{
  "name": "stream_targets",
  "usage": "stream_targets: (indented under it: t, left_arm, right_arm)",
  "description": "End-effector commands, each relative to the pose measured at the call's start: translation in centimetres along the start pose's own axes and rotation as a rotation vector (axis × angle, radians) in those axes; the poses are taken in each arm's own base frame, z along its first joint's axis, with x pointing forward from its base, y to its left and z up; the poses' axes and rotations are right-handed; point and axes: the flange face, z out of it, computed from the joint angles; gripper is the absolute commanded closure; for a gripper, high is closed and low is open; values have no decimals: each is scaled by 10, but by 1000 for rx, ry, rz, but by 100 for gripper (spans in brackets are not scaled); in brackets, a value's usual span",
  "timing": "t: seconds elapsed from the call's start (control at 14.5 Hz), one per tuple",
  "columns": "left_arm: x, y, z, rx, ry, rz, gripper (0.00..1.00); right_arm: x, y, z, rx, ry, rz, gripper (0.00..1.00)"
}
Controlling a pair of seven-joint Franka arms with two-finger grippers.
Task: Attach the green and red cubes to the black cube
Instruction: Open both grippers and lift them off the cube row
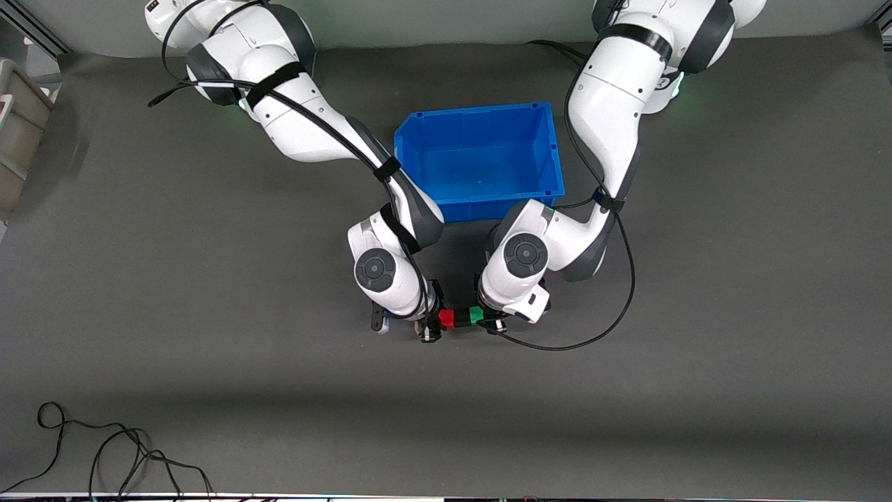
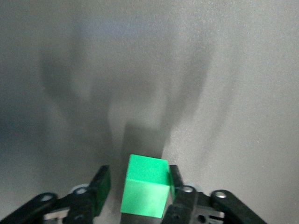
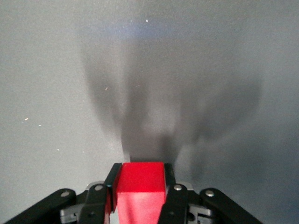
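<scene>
The red cube [image 3: 139, 189] is pinched between the fingers of the right pincer [image 3: 139, 191], and the green cube [image 2: 145, 185] sits between the fingers of the left pincer [image 2: 138, 186]: one finger is pressed against it, while a narrow gap shows at the other, so the grip looks loose or about to be let go. In the front view the right pincer [image 1: 431, 328] and the left pincer [image 1: 493, 322] are seen low over the grey surface [image 1: 209, 390], nearer to the front camera than the blue bin [image 1: 481, 157], with the red cube [image 1: 446, 318] and the green cube [image 1: 477, 315] brought close together. A dark piece is seen between them, judged to be the black cube [image 1: 461, 318], though its contact faces cannot be made out. The joining step appears to be in hand or just completed. Next, the fingers of the right pincer should be spread too, and then both pincers should back away.
</scene>
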Motion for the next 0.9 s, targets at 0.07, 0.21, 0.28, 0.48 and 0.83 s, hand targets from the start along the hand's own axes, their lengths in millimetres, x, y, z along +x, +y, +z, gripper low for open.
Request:
stream_targets:
  t: [0.07, 0.21, 0.28, 0.48, 0.83]
  left_arm:
    - [-7, 4, -6, -29, 1, -1, 0]
    - [-3, 16, -26, -58, 18, 21, 0]
    - [6, 26, -34, -85, 50, 59, 0]
    - [26, 45, -73, -51, 109, 269, 0]
    - [106, 80, -163, 24, 147, 545, 0]
  right_arm:
    - [-8, -4, -6, 28, -3, -56, 0]
    - [-10, -7, -16, 34, -11, -65, 0]
    - [-14, -11, -32, 49, -21, -70, 0]
    - [-11, -19, -82, 12, -14, -150, 0]
    - [35, -31, -222, -151, -13, -417, 0]
